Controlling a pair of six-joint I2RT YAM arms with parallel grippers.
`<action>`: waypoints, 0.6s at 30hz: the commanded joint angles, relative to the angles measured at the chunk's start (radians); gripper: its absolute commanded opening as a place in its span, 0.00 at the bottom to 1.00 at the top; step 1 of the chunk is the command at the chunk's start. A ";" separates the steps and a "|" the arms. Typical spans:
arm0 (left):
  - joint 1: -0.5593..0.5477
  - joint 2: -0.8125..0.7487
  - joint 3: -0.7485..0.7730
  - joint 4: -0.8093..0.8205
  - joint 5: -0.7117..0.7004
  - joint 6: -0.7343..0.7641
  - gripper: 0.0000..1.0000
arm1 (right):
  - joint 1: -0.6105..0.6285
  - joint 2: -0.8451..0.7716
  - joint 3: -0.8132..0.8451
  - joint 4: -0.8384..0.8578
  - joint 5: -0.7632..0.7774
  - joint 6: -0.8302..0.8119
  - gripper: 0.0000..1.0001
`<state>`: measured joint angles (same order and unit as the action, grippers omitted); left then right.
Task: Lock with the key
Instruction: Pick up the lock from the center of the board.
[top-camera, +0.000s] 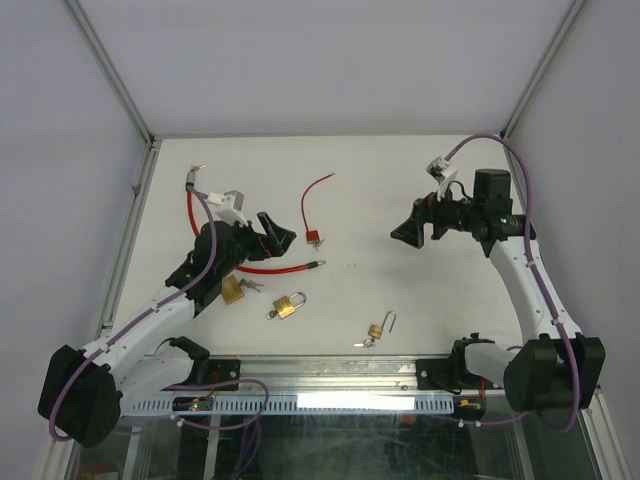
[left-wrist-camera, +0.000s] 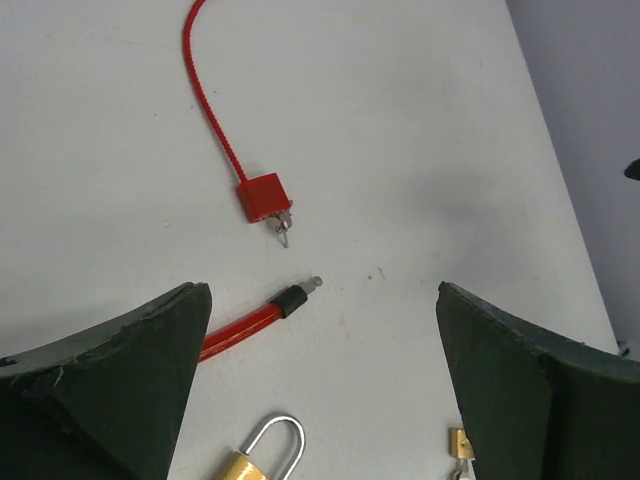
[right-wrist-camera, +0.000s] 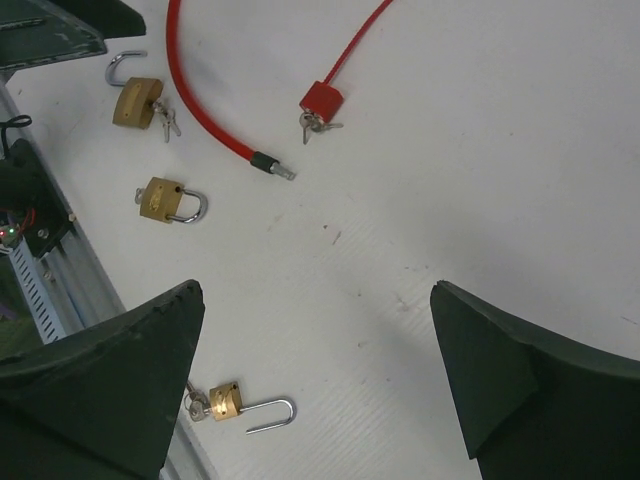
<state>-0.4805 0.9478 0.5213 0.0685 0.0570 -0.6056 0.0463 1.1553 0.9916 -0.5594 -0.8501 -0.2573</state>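
- The left pincer (top-camera: 268, 236) hangs released above the table (top-camera: 400, 180), jaws spread wide with nothing between them. The right pincer (top-camera: 408, 232) is equally wide and empty.
- From overhead, a brass padlock with keys (top-camera: 234, 291) lies half tucked under the left arm, behind the left pincer. The left wrist view misses it altogether. The right wrist view shows it whole, far ahead of the right pincer, and its shackle appears open.
- In the left wrist view, the black-capped tip of the thick red cable (left-wrist-camera: 292, 299) lies between the fingertips. Further ahead is the small red cable lock (left-wrist-camera: 264, 196), with a key (left-wrist-camera: 285, 232) in it.
- That view crops the closed brass padlock (left-wrist-camera: 270, 450) to little more than its shackle. The right wrist view shows it complete.
- The open brass padlock (right-wrist-camera: 226, 399) lies well away from the right pincer, near the table's front edge, keys at its base. The left wrist view catches only its corner.
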 joint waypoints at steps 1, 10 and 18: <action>-0.028 0.038 0.013 0.077 -0.127 0.050 0.99 | 0.002 -0.024 -0.011 0.036 -0.126 -0.055 1.00; -0.043 0.244 0.089 0.176 -0.139 0.026 0.93 | 0.009 0.025 0.140 -0.023 -0.224 -0.042 1.00; -0.222 0.414 0.246 0.099 -0.495 0.082 0.86 | -0.023 -0.056 -0.023 0.142 -0.162 -0.006 1.00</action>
<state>-0.6392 1.2926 0.6525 0.1509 -0.2298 -0.5602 0.0334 1.1435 1.0138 -0.5148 -1.0061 -0.2886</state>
